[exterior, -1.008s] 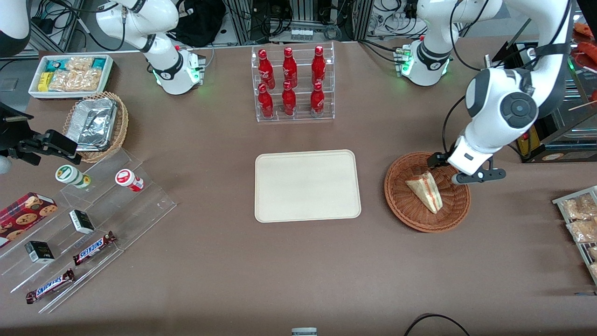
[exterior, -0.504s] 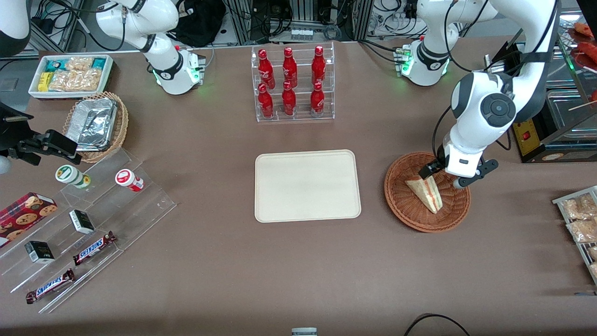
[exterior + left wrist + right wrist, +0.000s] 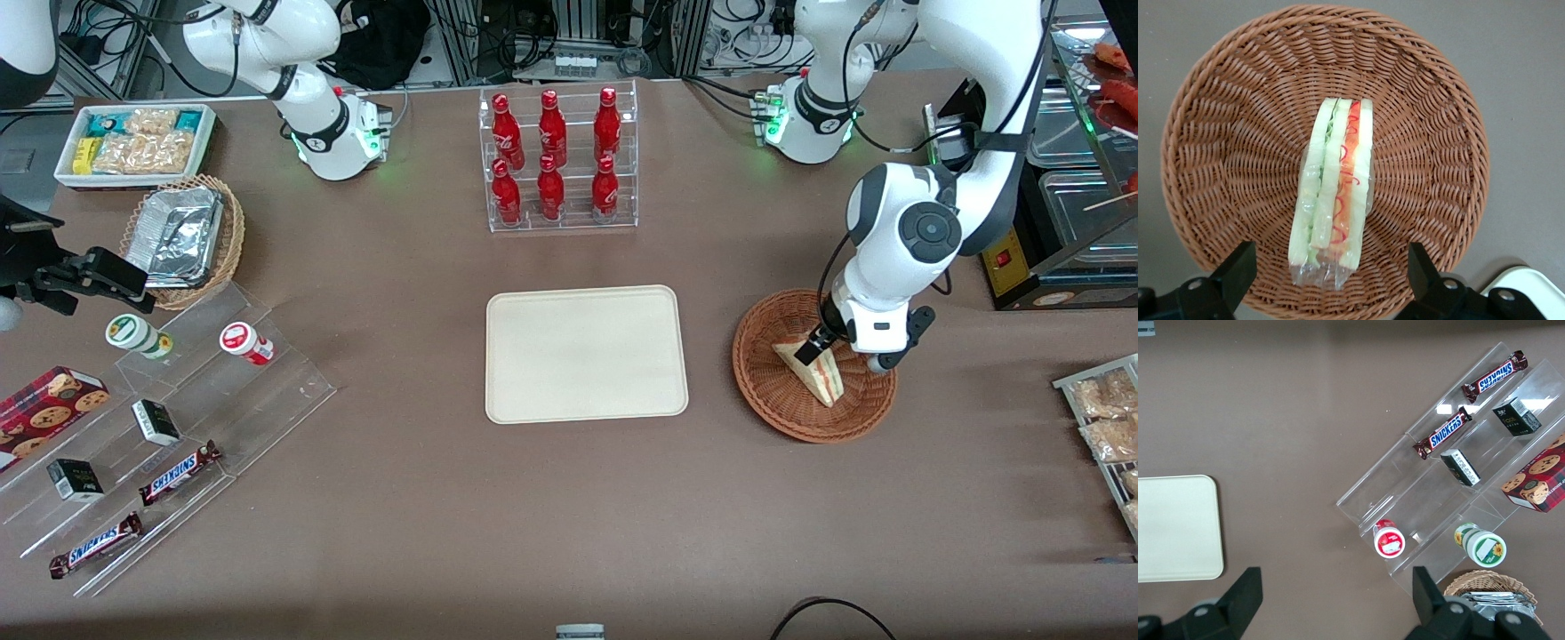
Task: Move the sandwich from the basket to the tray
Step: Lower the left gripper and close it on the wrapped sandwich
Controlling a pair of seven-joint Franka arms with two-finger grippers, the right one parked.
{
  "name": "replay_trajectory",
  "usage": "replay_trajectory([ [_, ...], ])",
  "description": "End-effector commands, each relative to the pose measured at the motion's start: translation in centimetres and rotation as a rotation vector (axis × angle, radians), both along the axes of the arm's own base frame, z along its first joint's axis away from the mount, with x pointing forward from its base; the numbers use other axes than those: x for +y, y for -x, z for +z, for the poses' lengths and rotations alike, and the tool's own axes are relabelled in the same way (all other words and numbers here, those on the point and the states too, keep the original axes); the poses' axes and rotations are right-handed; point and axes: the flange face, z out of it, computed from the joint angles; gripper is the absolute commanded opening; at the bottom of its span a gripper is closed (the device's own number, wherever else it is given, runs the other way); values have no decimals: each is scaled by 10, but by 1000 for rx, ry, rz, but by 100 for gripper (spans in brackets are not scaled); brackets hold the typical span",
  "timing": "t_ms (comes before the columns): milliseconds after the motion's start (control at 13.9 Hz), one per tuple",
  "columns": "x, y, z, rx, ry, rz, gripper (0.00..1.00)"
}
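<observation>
Fingers [image 3: 1238, 270] spread wide, one above each side of sandwich's [image 3: 1333, 193] wrapped end, gap broader than wedge, touching nothing, holding nothing. Gripper [image 3: 834, 348] well above basket [image 3: 766, 382], at sandwich end farther from front camera. Sandwich lying in basket middle, in clear wrap, cut edge up, red and green layers showing. Basket on table [image 3: 444, 533] beside tray [image 3: 587, 354], toward working arm's end, apart from it. Tray bare.
</observation>
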Motion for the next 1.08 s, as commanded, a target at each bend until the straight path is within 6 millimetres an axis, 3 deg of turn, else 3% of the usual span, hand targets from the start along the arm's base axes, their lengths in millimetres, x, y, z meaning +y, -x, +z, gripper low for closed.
replay_trajectory([
  [0, -3, -3, -19, -12, 11, 25, 100],
  [288, -1, -6, -43, -14, 18, 30, 99],
  [360, -1, -6, -44, -11, 17, 35, 87],
  [504, 0, -5, -44, -1, 16, 65, 25],
  [576, 0, -5, -39, 2, 14, 54, 13],
  [720, 0, -2, -26, 37, -1, 23, 7],
  [1008, -2, -14, 40, 153, -32, -64, 7],
])
